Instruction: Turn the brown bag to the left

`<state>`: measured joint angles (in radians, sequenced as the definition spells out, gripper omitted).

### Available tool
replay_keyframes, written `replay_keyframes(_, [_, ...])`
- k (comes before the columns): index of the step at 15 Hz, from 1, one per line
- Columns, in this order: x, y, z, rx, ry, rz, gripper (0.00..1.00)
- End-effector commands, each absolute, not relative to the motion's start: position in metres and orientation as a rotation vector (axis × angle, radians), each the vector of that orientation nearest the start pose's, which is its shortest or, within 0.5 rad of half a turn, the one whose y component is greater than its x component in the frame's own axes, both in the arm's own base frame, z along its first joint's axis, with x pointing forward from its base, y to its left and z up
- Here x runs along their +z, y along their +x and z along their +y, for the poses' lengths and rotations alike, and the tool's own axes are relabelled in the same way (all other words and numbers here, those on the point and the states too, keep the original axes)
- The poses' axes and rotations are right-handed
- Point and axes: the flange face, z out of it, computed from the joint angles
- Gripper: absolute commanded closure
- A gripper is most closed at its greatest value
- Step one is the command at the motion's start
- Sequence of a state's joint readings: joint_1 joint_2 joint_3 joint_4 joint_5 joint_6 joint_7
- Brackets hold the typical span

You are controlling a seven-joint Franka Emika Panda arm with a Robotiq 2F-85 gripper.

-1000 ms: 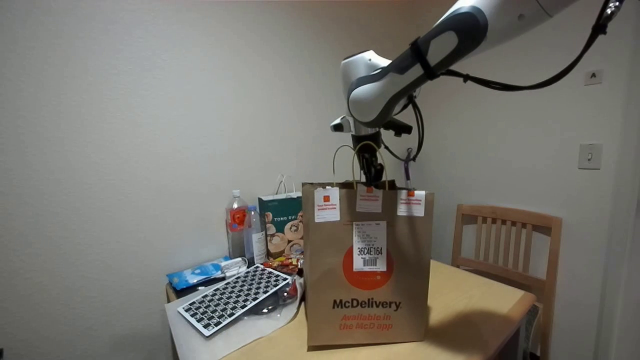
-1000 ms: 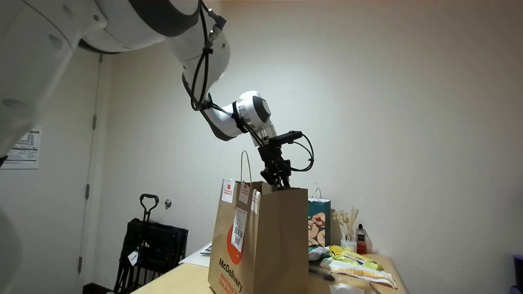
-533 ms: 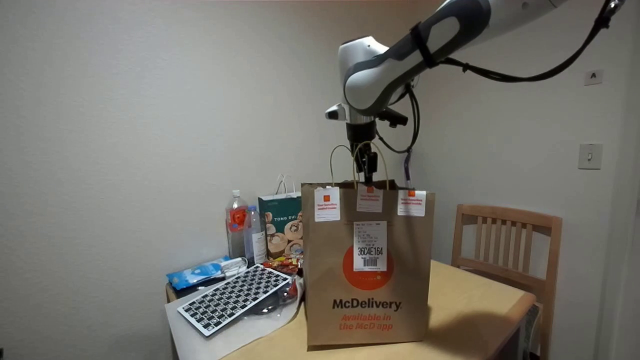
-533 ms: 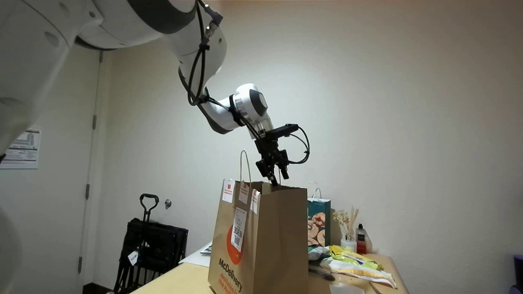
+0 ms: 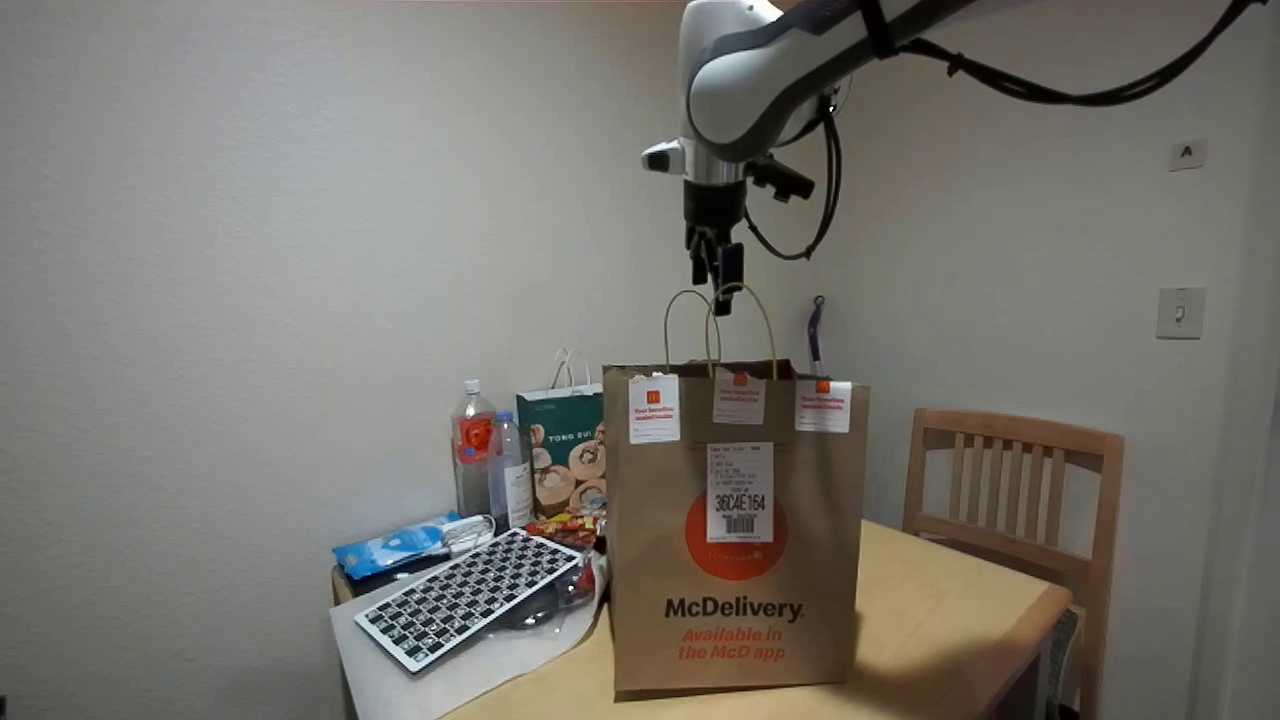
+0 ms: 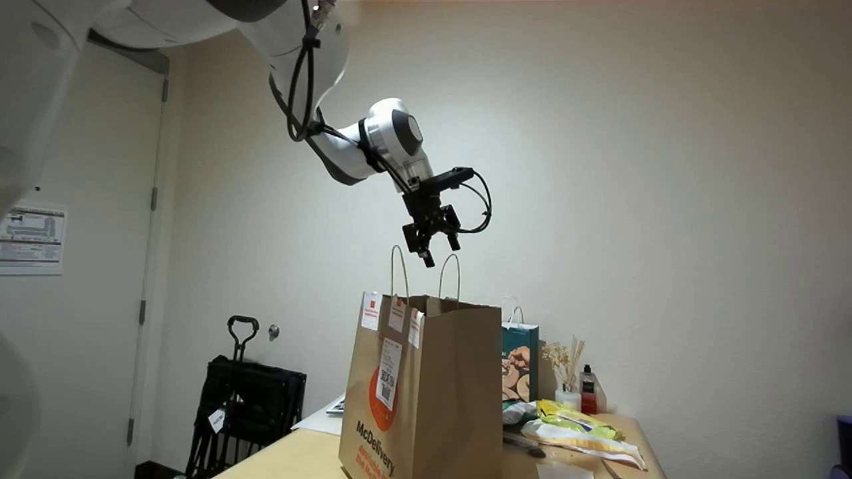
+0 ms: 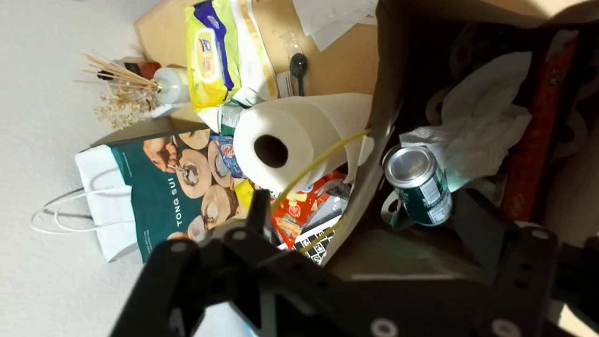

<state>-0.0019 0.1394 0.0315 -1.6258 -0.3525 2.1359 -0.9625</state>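
Arm (image 6: 346, 159), white and grey: extended over the desk (image 5: 940, 600), bent, with the wrist pointed downward; cut off by the upper edge in both exterior views.

Pincer (image 6: 442, 255), black: poised above the mouth of the brown bag (image 5: 738, 560). Its fingers (image 7: 259, 215) are spread well apart; the bag's rim (image 7: 359, 201) and a yellow loop handle (image 7: 324, 155) are framed between them in the wrist view. One finger is blurred into the dark interior, and no handle is touched.

Brown bag: stood upright on the desk; its side (image 6: 462, 392) is cut off by the lower edge in an exterior view. Its interior is largely lost in shadow, where a green can (image 7: 419, 185) and a crumpled white sheet (image 7: 477, 135) are discerned.

Green carrier bag (image 5: 562, 450): partly hidden by the brown bag in an exterior view.

Paper roll (image 7: 295, 135): one end concealed by the brown bag's rim in the wrist view.
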Motion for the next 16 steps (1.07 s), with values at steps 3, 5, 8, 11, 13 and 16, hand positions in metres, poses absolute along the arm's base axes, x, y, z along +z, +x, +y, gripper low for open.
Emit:
replay_keyframes(3, [0.592,0.631,0.046,-0.433,-2.923,-2.042,0.00])
replay_keyframes(5, [0.590,0.629,0.067,-0.422,-2.869,-2.096,0.00])
replay_keyframes(8, [0.576,0.621,0.091,-0.389,-2.817,-2.111,0.00])
replay_keyframes(11, [0.560,0.616,0.105,-0.340,-2.777,-2.093,0.00])
replay_keyframes(13, [0.546,0.613,0.108,-0.277,-2.745,-2.057,0.00])
replay_keyframes(16, [0.550,0.621,0.111,-0.307,-2.780,-2.063,0.00])
